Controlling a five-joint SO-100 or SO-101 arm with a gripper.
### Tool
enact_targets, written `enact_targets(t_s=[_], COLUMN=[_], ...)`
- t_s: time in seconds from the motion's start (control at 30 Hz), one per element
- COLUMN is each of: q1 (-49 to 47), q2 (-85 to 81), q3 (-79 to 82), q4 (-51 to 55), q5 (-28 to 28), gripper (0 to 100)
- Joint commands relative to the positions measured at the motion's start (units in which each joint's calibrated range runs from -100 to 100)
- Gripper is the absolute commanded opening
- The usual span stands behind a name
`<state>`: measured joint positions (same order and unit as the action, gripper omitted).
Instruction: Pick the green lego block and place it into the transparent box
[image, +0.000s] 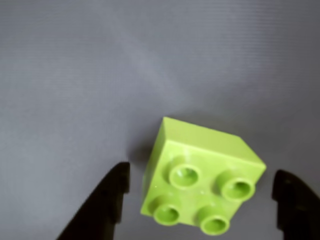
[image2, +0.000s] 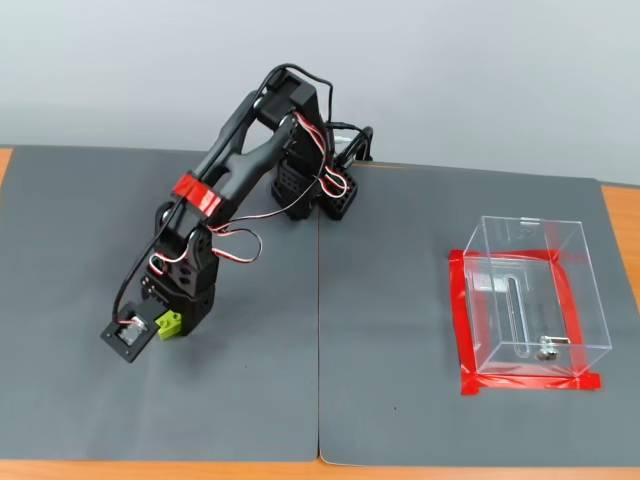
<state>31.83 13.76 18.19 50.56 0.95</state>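
Black arm (image2: 240, 160) folded forward and down to the mat, jaws half open, tips pointing downward

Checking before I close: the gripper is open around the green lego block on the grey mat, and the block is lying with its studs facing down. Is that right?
Not quite. The green lego block has its four studs facing up, as the wrist view shows. The rest holds: the gripper is open with a finger either side of the block, which sits on the grey mat.
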Motion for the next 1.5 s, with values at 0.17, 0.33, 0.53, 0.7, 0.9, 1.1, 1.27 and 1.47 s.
enact_targets(t_s=[0.17,0.33,0.53,0.7,0.9,1.1,1.27,1.47], q1=[0.13,0.13,0.13,0.35,1.10,-0.32,-2.85,-7.40], q2=[1.12,1.12,0.52,0.18,-5.24,-17.03,-25.34,-33.22], q3=[-2.58,-2.67,-2.67,-2.76,-2.58,-2.31,-2.40,-3.22], q4=[-0.65,-0.65,-0.65,-0.56,-0.04,0.22,0.30,0.30], q5=[0.12,0.17,0.22,0.06,0.06,-0.04,-0.20,-0.20], gripper=[32,24,9,9,9,9,9,9])
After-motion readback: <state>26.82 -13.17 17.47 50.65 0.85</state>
